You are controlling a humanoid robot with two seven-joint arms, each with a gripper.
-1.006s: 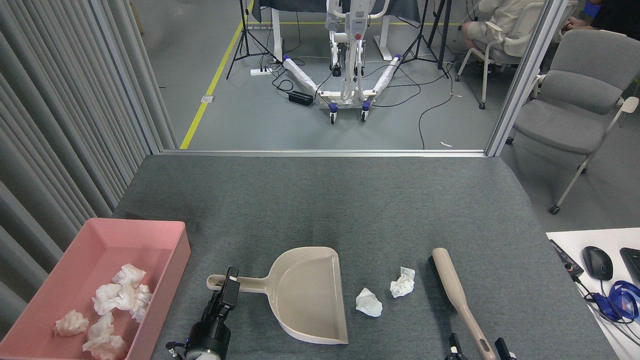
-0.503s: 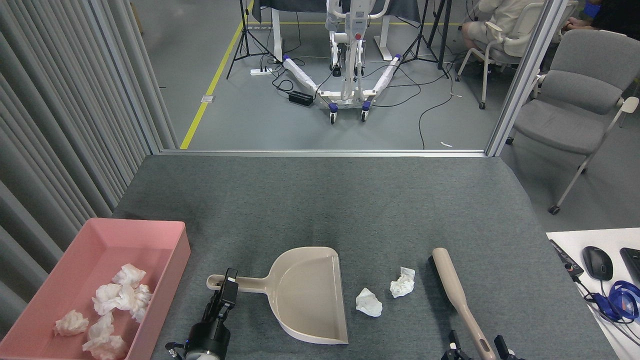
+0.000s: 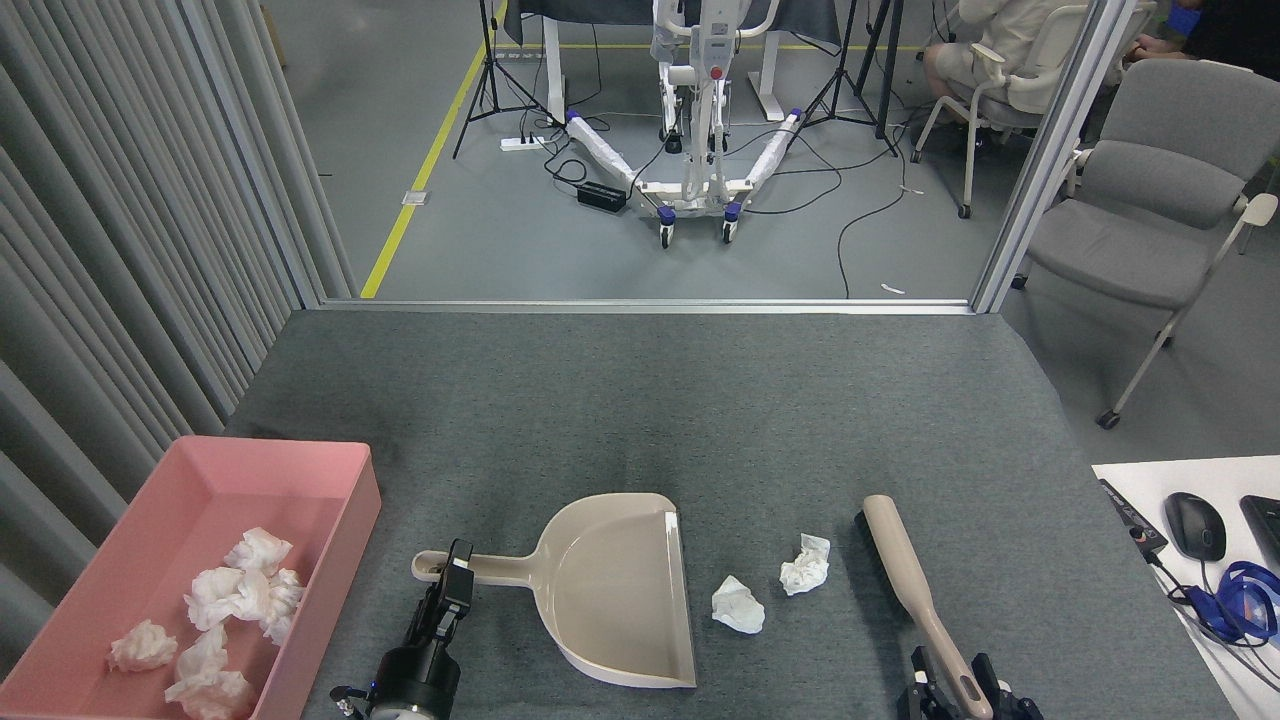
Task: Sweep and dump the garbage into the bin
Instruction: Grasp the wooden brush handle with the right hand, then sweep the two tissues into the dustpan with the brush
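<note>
Two wads of white tissue garbage lie on the grey table between the beige dustpan and the beige brush. My left gripper is shut on the dustpan's handle, and the pan's open mouth faces right toward the wads. At the bottom edge my right gripper has its fingers on either side of the brush's handle. The pink bin sits at the left front and holds several more tissue wads.
A white desk with a mouse, a cable and blue headphones abuts the table's right side. Grey curtains run along the left. Beyond the table's far edge is open floor with a chair and stands.
My right gripper's fingers are closing in from wide apart around the brush's handle. The dustpan has stayed in place in my left gripper. The wads have not moved.
</note>
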